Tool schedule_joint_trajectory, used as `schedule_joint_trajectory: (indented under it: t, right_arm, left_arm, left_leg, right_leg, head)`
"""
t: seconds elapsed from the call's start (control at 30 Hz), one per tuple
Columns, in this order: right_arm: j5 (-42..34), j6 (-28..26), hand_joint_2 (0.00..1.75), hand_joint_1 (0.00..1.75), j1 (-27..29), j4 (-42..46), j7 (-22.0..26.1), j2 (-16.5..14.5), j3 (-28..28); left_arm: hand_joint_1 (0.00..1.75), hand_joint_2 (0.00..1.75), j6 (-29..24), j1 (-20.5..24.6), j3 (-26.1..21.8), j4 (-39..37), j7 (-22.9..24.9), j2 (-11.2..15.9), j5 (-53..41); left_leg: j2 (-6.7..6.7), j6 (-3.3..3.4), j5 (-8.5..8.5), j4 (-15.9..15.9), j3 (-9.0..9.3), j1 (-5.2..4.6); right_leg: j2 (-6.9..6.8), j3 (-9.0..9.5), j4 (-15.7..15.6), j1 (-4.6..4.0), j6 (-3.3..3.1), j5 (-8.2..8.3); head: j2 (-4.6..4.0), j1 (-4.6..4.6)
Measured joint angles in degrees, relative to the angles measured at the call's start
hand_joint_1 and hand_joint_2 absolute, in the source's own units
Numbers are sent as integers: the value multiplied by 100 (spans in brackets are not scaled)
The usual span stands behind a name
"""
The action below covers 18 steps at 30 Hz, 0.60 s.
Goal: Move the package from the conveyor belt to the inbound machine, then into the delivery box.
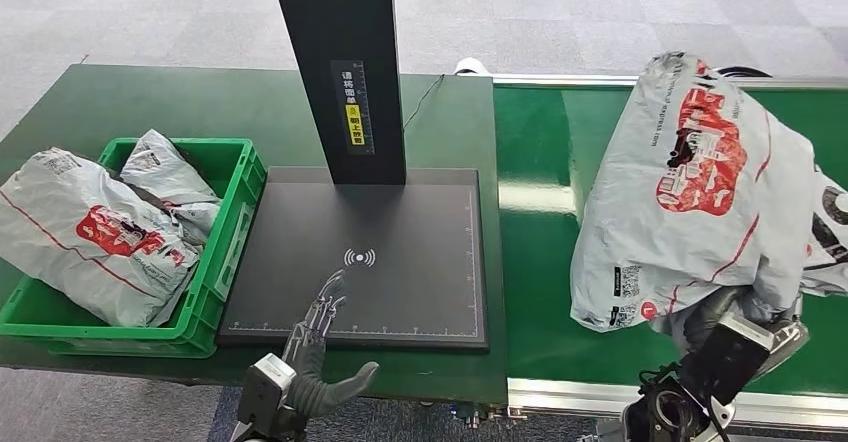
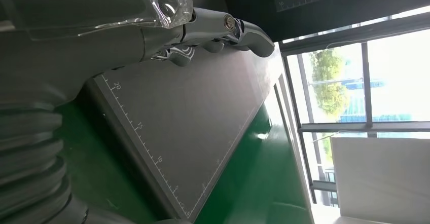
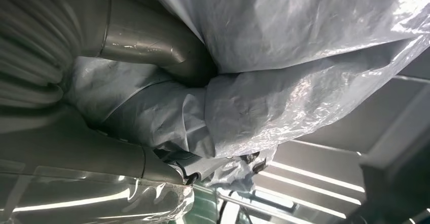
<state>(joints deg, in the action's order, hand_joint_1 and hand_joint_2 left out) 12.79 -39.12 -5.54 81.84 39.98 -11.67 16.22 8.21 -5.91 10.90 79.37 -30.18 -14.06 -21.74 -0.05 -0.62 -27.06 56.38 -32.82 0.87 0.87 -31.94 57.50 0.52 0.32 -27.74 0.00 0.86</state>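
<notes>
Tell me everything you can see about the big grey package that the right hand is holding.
The package is a soft grey plastic mailer bag, wrinkled and glossy, with a red printed logo, thin red lines and small black codes near its lower edge. It stands tall and tilted above the green conveyor belt, lifted at its lower end by the right hand, whose fingers press into the crumpled film. Another package lies behind it at the right edge.

The scanner plate [image 2: 192, 133] is showing ruler marks along its edge, with 20, 15 and 10 readable, and a white wireless symbol [image 1: 359, 257]. The black column's yellow label [image 1: 354, 122] and the package [image 1: 690, 192] are carrying print too small to read.
</notes>
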Motion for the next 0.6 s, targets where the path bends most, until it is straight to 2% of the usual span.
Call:
schedule_joint_trajectory:
  t: [0.13,0.3,0.43,0.6]
  right_arm:
    - [-302,145,175,175,160,637,2,1,-294]
    - [-372,1381,175,175,170,774,2,97,-901]
    - [-5,2288,175,175,-141,163,2,224,-1442]
    - [1096,2652,175,175,-846,-1333,-53,260,-1840]
  left_arm:
    - [0,175,-37,5,11,-17,0,-2,0]
    - [0,175,-14,79,19,-99,-67,-2,2]
    - [0,175,56,214,22,-224,-156,-2,2]
    - [0,175,164,369,22,-368,-221,-1,6]
  left_leg:
    - [1,0,-1,0,-1,0]
    - [1,0,1,-1,0,1]
    - [2,-1,4,-1,4,1]
    - [-11,2,9,0,4,1]
  right_leg:
    - [1,-1,0,0,0,-2]
    - [-1,4,0,-1,-1,-2]
    - [0,8,1,-2,-1,0]
    - [-10,9,1,-1,-1,1]
  head:
    - [0,0]
    - [0,0]
    - [0,0]
    - [1,-1]
